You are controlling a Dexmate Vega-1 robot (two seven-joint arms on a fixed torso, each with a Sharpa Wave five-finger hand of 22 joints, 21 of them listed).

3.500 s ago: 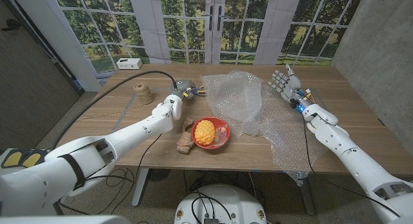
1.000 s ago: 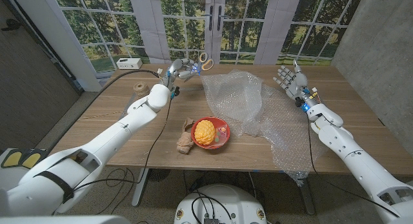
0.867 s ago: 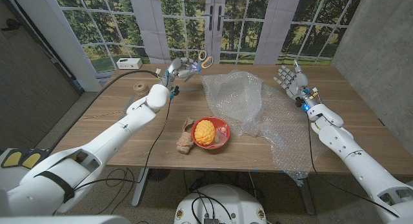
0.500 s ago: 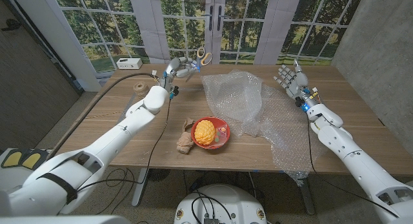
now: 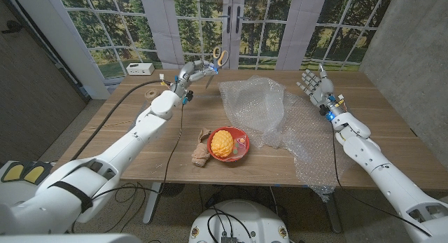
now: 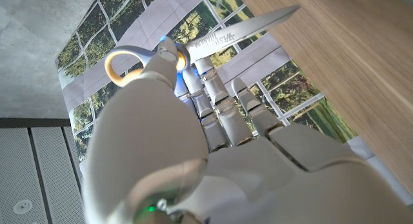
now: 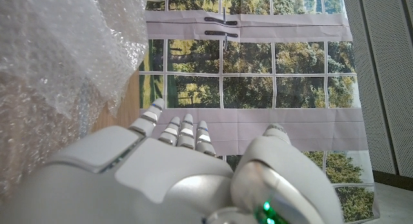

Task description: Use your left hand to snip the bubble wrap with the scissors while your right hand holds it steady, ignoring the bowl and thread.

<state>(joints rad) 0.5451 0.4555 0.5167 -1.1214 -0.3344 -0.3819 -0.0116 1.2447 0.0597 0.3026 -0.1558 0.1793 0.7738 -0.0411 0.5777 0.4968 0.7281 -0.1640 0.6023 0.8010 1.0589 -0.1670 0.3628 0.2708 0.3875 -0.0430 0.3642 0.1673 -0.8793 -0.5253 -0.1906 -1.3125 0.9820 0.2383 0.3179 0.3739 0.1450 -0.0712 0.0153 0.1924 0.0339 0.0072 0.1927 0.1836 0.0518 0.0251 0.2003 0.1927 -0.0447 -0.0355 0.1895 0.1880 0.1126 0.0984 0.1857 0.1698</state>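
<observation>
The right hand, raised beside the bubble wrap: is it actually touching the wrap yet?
Apart. In the head view the right hand stands raised with fingers spread, and bare table shows between it and the bubble wrap. The right wrist view also shows the wrap off to one side of the fingers.

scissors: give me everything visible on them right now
The metal scissors with orange-yellow loop handles are held by the left hand, lifted off the wooden table near its far edge, left of the clear bubble wrap. In the left wrist view the fingertips pinch them near the pivot, and the silver blade, stamped with small lettering, points away from the hand. The blades look closed.
</observation>
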